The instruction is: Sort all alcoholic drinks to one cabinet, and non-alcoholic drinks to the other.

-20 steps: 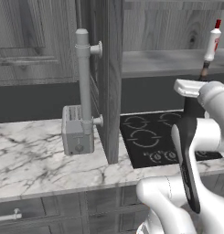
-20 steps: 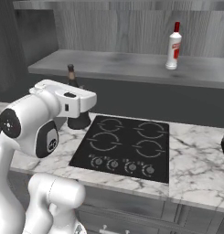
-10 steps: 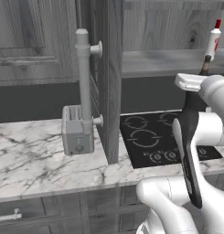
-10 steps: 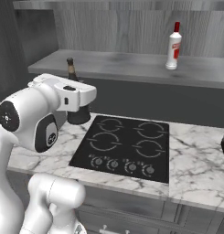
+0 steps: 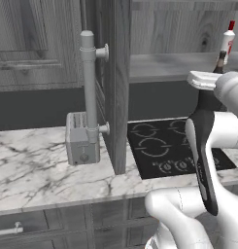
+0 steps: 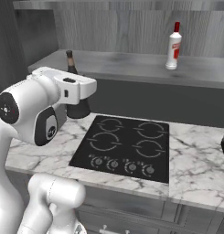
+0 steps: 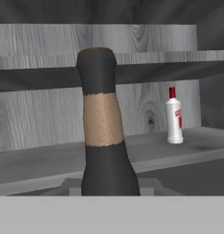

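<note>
**Dark bottle in the grip, shelf just behind it**

Your end effector (image 6: 79, 98) is clenched around the squat dark bottle with the long thin neck (image 7: 103, 132). You see its neck rising upright straight in front of the hand camera, and its dark base (image 6: 78, 109) showing under the white hand at the back left corner of the black four-ring cooktop (image 6: 125, 146). Its long axis stands vertical.

Take that cooktop as your landmark. The open grey wooden cabinet shelf (image 6: 131, 68) runs behind and above it, so the bottle probably has to go up and back to reach it. The small white bottle with the red cap and red label (image 6: 173, 46) already stands on that shelf, above the cooktop's right rear, well apart from the held bottle.

Left of the cooktop, the open grey cabinet door (image 5: 119, 82) hangs edge-on over the marble desk (image 5: 38, 165), with a grey toaster (image 5: 81, 138) beyond it. You would do well to keep the bottle's neck clear of the shelf's front edge.
</note>
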Robot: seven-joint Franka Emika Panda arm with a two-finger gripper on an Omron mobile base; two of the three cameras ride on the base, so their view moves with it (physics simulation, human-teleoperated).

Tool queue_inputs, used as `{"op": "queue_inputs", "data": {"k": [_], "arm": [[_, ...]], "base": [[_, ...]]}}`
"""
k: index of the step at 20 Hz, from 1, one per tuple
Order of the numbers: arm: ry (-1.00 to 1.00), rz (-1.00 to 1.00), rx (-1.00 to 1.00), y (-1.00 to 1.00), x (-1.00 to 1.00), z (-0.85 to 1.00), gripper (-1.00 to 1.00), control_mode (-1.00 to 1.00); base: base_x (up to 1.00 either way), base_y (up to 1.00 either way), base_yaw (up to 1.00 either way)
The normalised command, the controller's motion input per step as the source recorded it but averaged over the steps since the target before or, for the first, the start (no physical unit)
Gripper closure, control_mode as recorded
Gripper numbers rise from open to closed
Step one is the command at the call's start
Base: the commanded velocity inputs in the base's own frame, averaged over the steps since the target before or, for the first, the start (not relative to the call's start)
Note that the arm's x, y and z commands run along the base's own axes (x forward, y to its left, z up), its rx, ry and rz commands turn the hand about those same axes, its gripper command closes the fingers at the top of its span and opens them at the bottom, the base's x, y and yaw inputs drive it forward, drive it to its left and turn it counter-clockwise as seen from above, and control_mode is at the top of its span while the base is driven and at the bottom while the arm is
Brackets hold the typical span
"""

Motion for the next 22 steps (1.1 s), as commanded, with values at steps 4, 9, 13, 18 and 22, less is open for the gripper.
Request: {"op": "queue_inputs", "data": {"k": [4, 9, 13, 18, 22], "arm": [[0.00, 0.02, 0.00, 0.00, 0.00, 0.20, 1.00, -1.00], [0.00, 0.01, 0.00, 0.00, 0.00, 0.20, 1.00, -1.00], [0.00, 0.01, 0.00, 0.00, 0.02, 0.15, 1.00, -1.00], [0.00, 0.01, 0.00, 0.00, 0.09, 0.09, 1.00, -1.00], [0.00, 0.01, 0.00, 0.00, 0.14, 0.04, 1.00, -1.00]], "base": [[0.00, 0.00, 0.00], [0.00, 0.00, 0.00], [0.00, 0.00, 0.00], [0.00, 0.00, 0.00], [0.00, 0.00, 0.00]]}}
